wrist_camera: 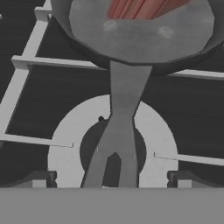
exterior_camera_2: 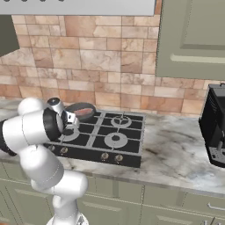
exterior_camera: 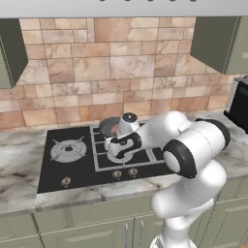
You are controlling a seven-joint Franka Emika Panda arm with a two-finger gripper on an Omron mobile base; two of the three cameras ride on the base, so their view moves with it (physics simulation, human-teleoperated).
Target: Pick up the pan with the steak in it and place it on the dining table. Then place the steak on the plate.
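Note:
The dark grey pan (exterior_camera: 109, 127) sits on the back burner of the stove, and the reddish steak (exterior_camera_2: 83, 112) lies inside it. In the hand view the pan (wrist_camera: 140, 30) fills the top, with the steak (wrist_camera: 144, 6) at the upper edge. The pan's handle (wrist_camera: 122, 127) runs down toward me. My gripper (wrist_camera: 111, 179) is open, one fingertip on each side of the handle's end and just above it. It hovers over the front burner (exterior_camera: 114, 145), close in front of the pan (exterior_camera_2: 70, 119). The dining table and the plate are out of view.
The black cooktop (exterior_camera: 72, 167) has grey grates, several burners and front knobs (exterior_camera_2: 104, 156). It is set in a marbled counter (exterior_camera_2: 176, 154). A black appliance (exterior_camera_2: 215, 127) stands on the counter to the right. A tiled wall rises behind and cabinets hang overhead.

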